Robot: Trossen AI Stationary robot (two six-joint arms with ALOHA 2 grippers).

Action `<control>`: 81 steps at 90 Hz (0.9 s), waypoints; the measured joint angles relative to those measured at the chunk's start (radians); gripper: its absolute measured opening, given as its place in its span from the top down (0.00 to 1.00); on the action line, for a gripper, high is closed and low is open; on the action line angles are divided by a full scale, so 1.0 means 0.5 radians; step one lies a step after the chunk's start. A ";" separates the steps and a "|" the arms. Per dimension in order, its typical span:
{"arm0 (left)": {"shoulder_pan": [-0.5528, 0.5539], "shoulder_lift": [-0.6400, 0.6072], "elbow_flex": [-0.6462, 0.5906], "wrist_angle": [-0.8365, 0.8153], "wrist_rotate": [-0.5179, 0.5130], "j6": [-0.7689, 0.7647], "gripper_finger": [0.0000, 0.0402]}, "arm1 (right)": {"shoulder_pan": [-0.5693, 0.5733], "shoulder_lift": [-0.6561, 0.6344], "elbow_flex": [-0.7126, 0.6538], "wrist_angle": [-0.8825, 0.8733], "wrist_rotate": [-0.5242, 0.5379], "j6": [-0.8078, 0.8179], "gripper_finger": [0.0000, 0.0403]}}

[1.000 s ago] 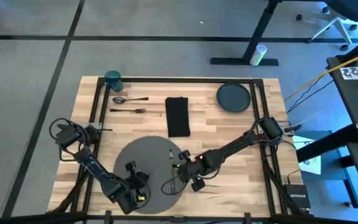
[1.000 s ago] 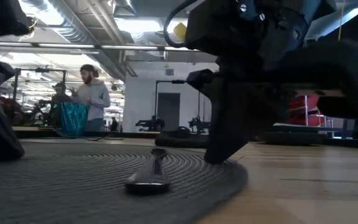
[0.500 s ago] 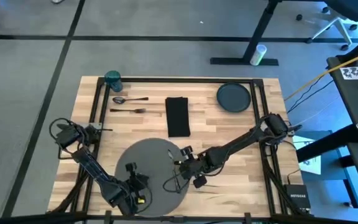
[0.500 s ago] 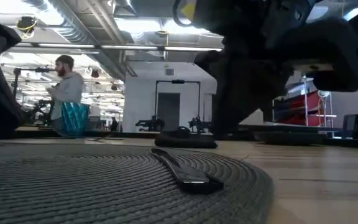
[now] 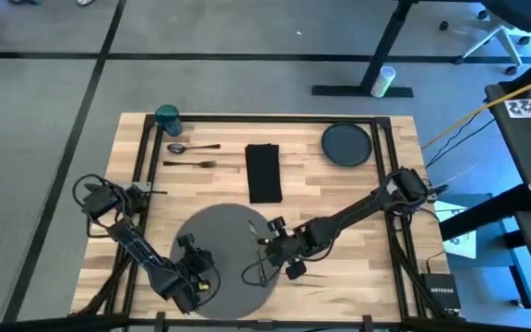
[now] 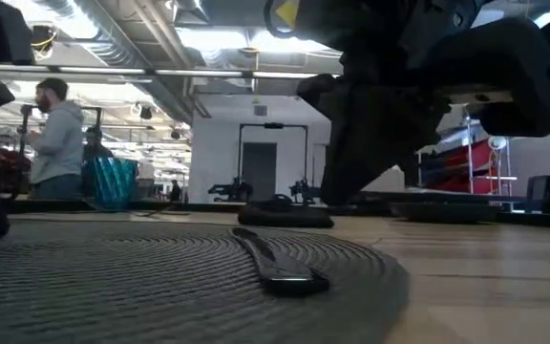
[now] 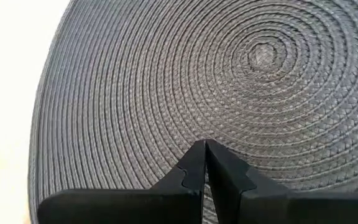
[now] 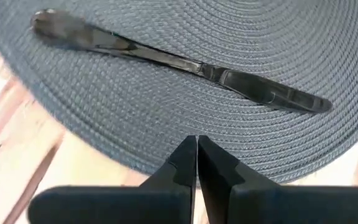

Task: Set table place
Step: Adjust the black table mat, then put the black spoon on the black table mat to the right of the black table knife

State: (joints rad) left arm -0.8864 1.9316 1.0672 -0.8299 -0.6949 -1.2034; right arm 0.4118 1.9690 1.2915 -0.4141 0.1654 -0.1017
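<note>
Across the light wood table (image 5: 339, 194), the right gripper (image 8: 196, 149) has its 2 fingers pressed together, empty, over the grey mat's (image 5: 219, 249) near right edge. Just ahead lies a metal knife (image 8: 185, 62), its long axis crosswise to them. The left gripper (image 7: 205, 155), also closed, hovers over the mat's left side, farther from the knife.

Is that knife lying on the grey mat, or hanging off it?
Touching. The right wrist view shows the knife lying flat on the grey mat, its whole length inside the mat's edge.
</note>
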 joint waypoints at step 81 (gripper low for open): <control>0.012 -0.134 0.140 0.004 -0.144 0.104 1.00 | -0.176 -0.002 0.002 0.139 0.057 -0.335 1.00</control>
State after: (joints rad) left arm -0.8803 1.8644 1.1371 -0.8278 -0.7667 -1.1516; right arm 0.3238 1.9678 1.2926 -0.3448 0.1940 -0.2692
